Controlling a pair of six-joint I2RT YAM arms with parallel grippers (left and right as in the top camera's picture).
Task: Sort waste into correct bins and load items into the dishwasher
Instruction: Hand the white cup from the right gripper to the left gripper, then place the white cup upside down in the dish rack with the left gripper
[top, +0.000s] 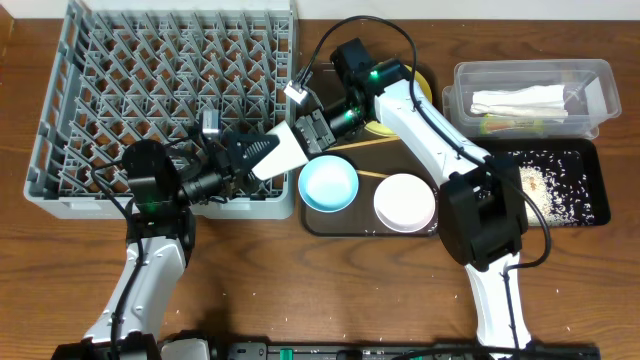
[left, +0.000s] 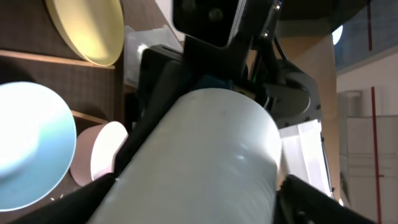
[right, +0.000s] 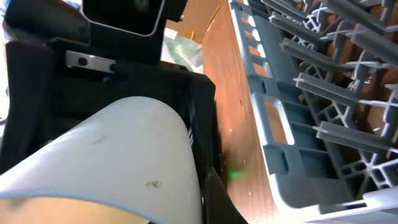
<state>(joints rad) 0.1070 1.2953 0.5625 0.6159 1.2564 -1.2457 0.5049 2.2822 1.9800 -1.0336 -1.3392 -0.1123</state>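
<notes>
While the small white cup (top: 287, 150) hangs in the air over the right-hand edge of the dish rack (top: 150, 90), between that rack and the dark serving tray (top: 360, 224), we find both arms upon it.

The left gripper (top: 270, 152) stands wide about the cup's body. In the left wrist view its fingers (left: 87, 190) lie against either side of the white wall, so we judge this a grasp.

The right gripper (top: 312, 132) is clenched, and we judge it pinched on the cup's rim, though its wrist view does not show the pads clearly.

The cup's long axis runs along the line joining the two grippers, base toward the left arm and mouth toward the right.

The rack lies wholly on the left arm's side, and that arm is the nearer to it. In our judgement the next move calls for the right gripper to let go, and the left arm then has only a short carry to the pegs. A pull before that release could twist the cup.
</notes>
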